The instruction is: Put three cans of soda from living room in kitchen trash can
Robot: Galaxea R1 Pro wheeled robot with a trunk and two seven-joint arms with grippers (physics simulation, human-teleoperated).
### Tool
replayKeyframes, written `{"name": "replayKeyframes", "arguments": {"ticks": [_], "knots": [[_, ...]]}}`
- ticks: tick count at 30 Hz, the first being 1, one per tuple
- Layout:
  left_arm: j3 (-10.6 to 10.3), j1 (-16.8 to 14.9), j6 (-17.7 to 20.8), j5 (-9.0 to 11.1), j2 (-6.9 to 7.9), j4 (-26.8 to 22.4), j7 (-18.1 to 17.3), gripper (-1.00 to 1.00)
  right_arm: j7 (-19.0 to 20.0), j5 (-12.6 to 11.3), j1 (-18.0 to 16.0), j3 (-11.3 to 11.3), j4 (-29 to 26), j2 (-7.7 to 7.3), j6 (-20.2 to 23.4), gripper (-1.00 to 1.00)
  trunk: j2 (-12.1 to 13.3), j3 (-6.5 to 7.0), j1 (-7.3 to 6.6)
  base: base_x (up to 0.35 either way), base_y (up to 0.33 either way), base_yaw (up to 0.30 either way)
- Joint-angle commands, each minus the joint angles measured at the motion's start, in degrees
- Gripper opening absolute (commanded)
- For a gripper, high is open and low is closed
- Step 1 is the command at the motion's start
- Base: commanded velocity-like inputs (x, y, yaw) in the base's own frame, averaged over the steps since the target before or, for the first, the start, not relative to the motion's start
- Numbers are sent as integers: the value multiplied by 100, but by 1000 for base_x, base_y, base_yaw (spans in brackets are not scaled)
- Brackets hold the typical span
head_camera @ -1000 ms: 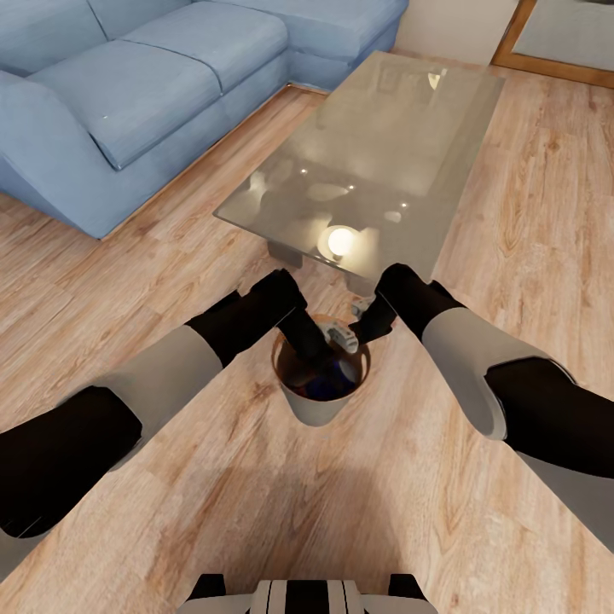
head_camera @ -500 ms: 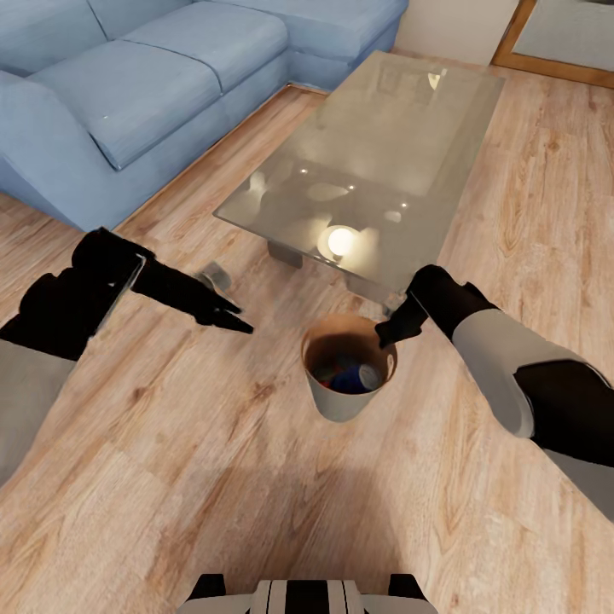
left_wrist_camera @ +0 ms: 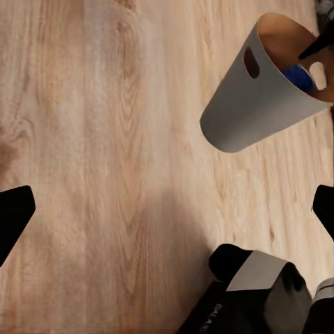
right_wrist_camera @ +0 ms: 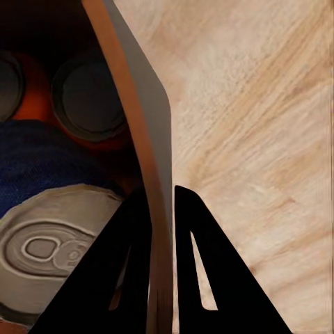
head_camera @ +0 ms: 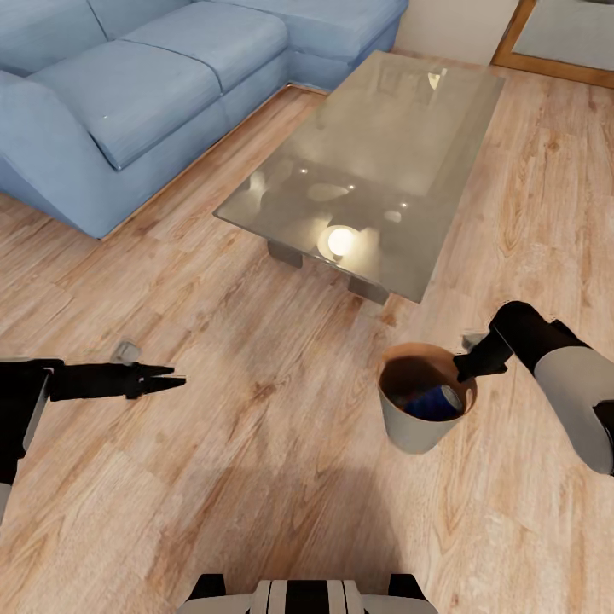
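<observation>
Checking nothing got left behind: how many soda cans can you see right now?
3, all inside the trash can: two orange cans standing side by side, and the dark blue can beside them, nearest the right end effector pinching the rim.

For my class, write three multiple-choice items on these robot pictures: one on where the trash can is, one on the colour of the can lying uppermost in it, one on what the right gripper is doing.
1. Where is the trash can?
A. On the glass table
B. On the wood floor near the table
C. On the sofa

2. What colour is the uppermost soda can's side?
A. Dark blue
B. Green
C. White

3. What is the right gripper doing?
A. Hanging open over the sofa
B. Holding a soda can
C. Pinching the trash can's rim

Answers:
1 B: the trash can is on the plank floor, just off the near corner of the coffee table.
2 A: the blue can lies over two orange cans.
3 C: the right gripper has one finger either side of the can's wall, shut on it.
</observation>
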Motion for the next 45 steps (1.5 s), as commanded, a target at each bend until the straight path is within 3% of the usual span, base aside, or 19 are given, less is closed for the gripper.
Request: {"name": "replayKeyframes", "arguments": {"ticks": [1, 4, 6, 7, 8, 12, 18, 20, 21, 25, 28, 30, 33, 38, 45], "knots": [[9, 80, -6, 3, -5, 1, 54, 100, 35, -181, 30, -102, -3, -34, 68, -100, -40, -17, 21, 0, 0, 0], [29, 283, -21, 5, -90, 23, 257, 100, 24, -178, 141, -255, -9, -133, 68, -100, -161, -71, 87, 0, 0, 0], [33, 379, -41, -18, -372, 42, 732, 100, 16, -176, 235, -337, -16, -224, 68, -100, -241, -107, 131, 0, 0, 0], [30, 388, -51, -22, -434, 47, 850, 100, 16, -176, 245, -345, -17, -238, 68, -100, -281, -125, 153, 0, 0, 0], [17, 406, -141, -33, -599, 46, 1201, 100, 18, -176, 266, -361, -18, -260, 68, -100, -321, -143, 175, 0, 0, 0], [2, 420, -270, -34, -740, 11, 1599, 100, 14, -180, 284, -373, -61, -258, 68, -100, -481, -214, 263, 0, 0, 0], [-7, 425, -299, -37, -784, 2, 1729, 100, -7, -175, 535, -478, -694, -274, 68, -100, -722, -322, 395, 0, 0, 0], [-9, 425, -300, -35, -788, 3, 1738, 100, -27, -170, 704, -640, -1061, -282, 68, -100, -802, -358, 439, 0, 0, 0], [-9, 425, -294, -33, -790, 1, 1740, 100, -133, -169, 915, -873, -1432, -279, 68, -100, -842, -376, 461, 0, 0, 0], [-10, 425, -282, -31, -796, -3, 1735, 100, -444, -168, 1244, -1295, -1963, -268, 65, -100, -1003, -448, 548, 0, 0, 0], [-10, 425, -277, -31, -796, -4, 1731, 100, -511, -168, 1411, -1470, -2063, -265, -68, -100, -1123, -502, 614, 0, 0, 0], [-10, 425, -272, -30, -797, -4, 1727, 100, -549, -168, 1559, -1755, -2102, -253, -372, -100, -1203, -538, 658, 0, 0, 0], [-10, 425, -262, -29, -797, -4, 1718, 100, -566, -168, 1685, -1921, -2118, -254, -543, -100, -1324, -591, 724, 0, 0, 0], [-10, 425, -252, -8, -797, -11, 1704, 100, -562, -169, 2019, -2141, -2210, -269, -707, -100, -1484, -663, 812, 0, 0, 0], [-10, 425, -264, 19, -797, -2, 1698, 100, -544, -168, 2181, -2235, -2283, -269, -980, -100, -1524, -681, 834, 0, 0, 0]]}}
